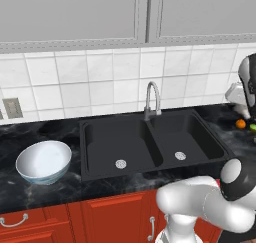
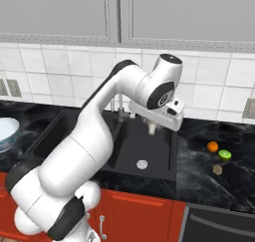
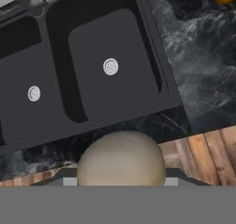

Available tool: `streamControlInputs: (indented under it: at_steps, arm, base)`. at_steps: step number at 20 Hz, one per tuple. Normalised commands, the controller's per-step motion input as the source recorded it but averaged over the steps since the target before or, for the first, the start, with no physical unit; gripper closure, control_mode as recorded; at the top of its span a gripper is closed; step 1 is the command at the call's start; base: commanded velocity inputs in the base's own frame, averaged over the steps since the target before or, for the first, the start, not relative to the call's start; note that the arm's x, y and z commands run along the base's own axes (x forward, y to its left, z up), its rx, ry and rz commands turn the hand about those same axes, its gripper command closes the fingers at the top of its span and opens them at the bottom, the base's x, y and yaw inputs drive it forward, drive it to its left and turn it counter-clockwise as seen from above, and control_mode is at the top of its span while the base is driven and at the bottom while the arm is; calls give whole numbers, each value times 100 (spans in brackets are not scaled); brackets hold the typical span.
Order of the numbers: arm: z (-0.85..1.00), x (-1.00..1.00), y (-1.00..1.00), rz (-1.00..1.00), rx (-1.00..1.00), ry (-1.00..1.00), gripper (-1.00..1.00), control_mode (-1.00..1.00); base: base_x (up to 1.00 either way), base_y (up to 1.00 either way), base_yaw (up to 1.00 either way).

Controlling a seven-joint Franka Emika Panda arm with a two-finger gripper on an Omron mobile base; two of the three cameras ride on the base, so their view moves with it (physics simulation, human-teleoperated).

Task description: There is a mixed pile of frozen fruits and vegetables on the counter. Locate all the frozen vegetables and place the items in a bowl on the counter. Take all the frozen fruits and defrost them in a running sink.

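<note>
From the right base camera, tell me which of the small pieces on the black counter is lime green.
The lime green ball, rightmost of the cluster; the orange ball sits up-left of it, the tan mushroom piece below.

base views: flank arm, face sink (image 1: 150,142) | hand view: above sink, looking down

Backsplash (image 1: 90,77) — white square tiles, behind the worktop. Upper cabinets (image 1: 75,12) — pale grey doors, above the tiles. Wall outlet (image 1: 12,107) — far left on the tiles. Wooden floor (image 3: 203,154) — brown planks, near side.
</note>
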Motion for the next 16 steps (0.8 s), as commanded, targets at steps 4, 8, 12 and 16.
streamControlInputs:
  at_steps: [4, 8, 12, 16]
  arm:
    - [3, -10, 99, -2, 0, -17, 100, -100]
    - [3, -24, 96, 0, 0, -13, 100, -100]
    - [9, -15, 94, 0, -1, -5, 100, -100]
    - [22, 0, 96, 0, -3, 0, 100, -100]
  base:
    - [0, 0, 0]
    - [0, 0, 0]
    - [0, 0, 0]
    - [0, 0, 0]
